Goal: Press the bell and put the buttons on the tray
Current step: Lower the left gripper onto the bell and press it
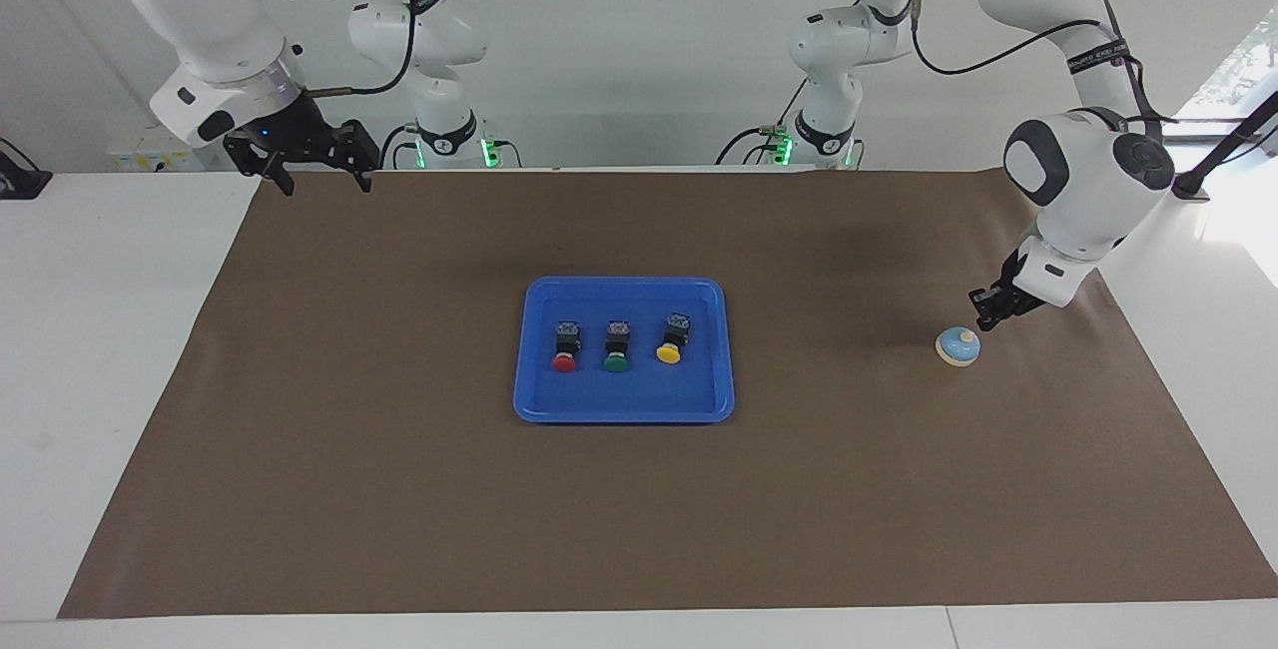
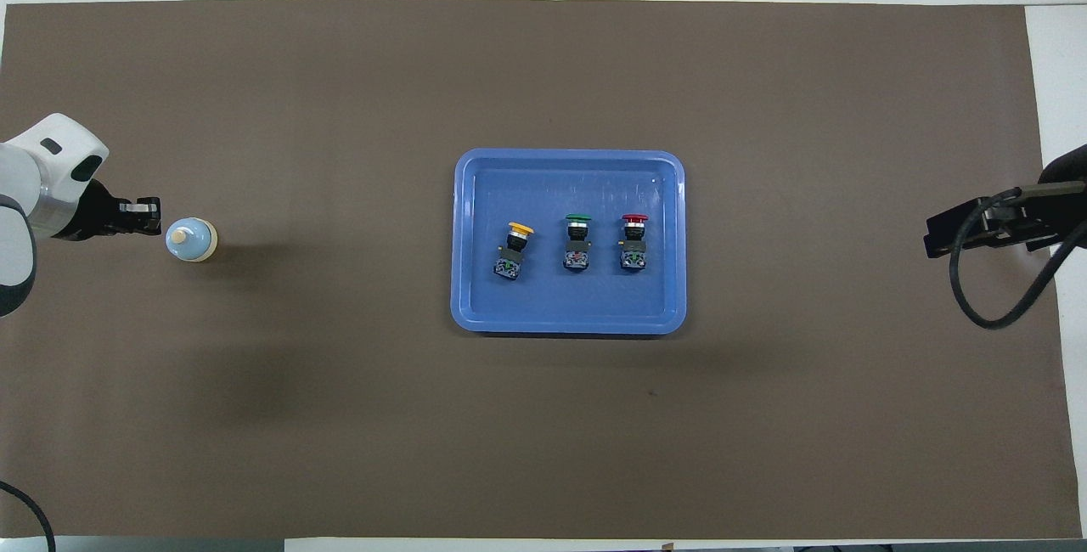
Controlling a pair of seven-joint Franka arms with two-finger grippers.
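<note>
Three buttons (image 1: 616, 341) in tray (image 1: 539, 399), left tool (image 1: 990, 312) pressed together beside bell (image 1: 958, 345), right tool (image 1: 321, 168) spread, waiting.

Both views are bright and evenly lit, the light soft and coming mostly from above. Strong daylight enters at the left arm's end of the table (image 1: 120, 329), where the white surface washes out to glare. The brown mat (image 1: 399, 489) is matte and shows no reflections. Shadows are faint and soft-edged: a dim patch on the mat near the bell (image 1: 958, 346), a thin dark line under the tray (image 2: 569, 324) rim, and broad blurred patches from the arms. The tray's floor carries small specular glints. Focus is sharp throughout, with little distortion at the edges.
</note>
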